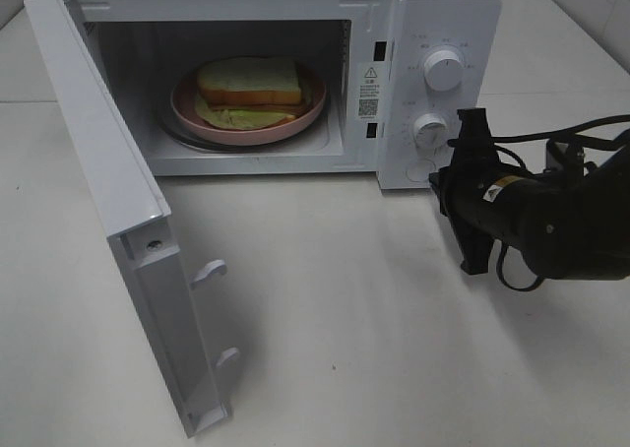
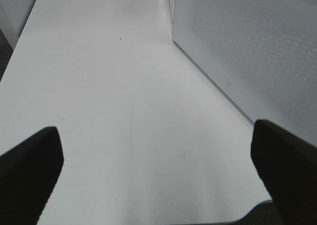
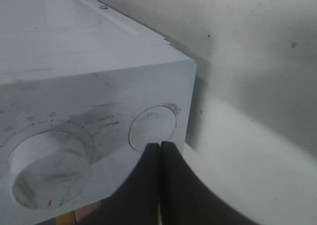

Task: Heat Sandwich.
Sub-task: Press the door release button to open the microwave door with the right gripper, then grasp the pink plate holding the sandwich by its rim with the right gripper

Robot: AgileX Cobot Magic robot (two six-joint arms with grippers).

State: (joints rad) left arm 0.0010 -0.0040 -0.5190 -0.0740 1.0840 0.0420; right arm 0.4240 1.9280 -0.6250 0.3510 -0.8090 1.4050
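Seen from high up, a white microwave [image 1: 433, 14] stands on a pale bench [image 1: 374, 319]. The left hand [image 2: 154, 133] shows only in its own wrist camera; its two dark fingers [image 2: 29, 170] are spread wide with nothing between them, hanging above bare bench beside the dotted outer face of the door [image 2: 247, 46].

At the far left of the high view that door [image 1: 98, 161] stands swung fully open, its two latch hooks pointing out over the bench. Inside the lit cavity, the sandwich [image 1: 251, 83] lies on a round pink plate [image 1: 246, 129]; it is a pale-yellow slice stack with a greenish layer showing beneath it, and the plate sits on the turntable, roughly centred in the cavity.

Right of the cavity, the control panel carries an upper dial [image 1: 444, 70], a lower dial [image 1: 430, 129] and a round button [image 3: 152, 128] below them.

Furthest right, the black right hand [image 1: 440, 179] reaches in with its fingers pressed together, holding nothing; the tips sit at the round button's lower edge, though contact cannot be told.
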